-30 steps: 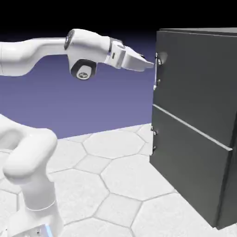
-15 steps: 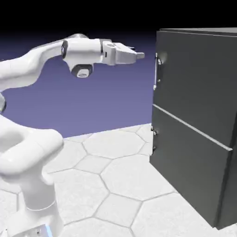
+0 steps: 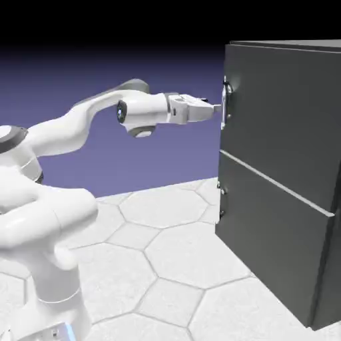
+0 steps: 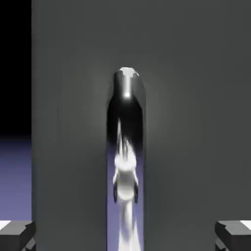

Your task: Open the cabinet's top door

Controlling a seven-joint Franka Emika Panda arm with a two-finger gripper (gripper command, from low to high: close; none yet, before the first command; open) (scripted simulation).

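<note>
Two fingers spread wide, nothing held: the gripper (image 3: 214, 111) sits level at the handle (image 3: 226, 101), nine o'clock on the top door (image 3: 286, 113). Stiff, likely slick metal on the cabinet (image 3: 280, 233); I'd clamp mid-bar.

The hexagon-tiled floor (image 3: 166, 260) bears the cabinet (image 3: 286, 173) at its right.

You have open air left of the cabinet (image 3: 286, 166); ahead, the top door (image 3: 280, 113) blocks you, its handle (image 4: 126, 162) between your spread fingertips (image 4: 233, 234).
</note>
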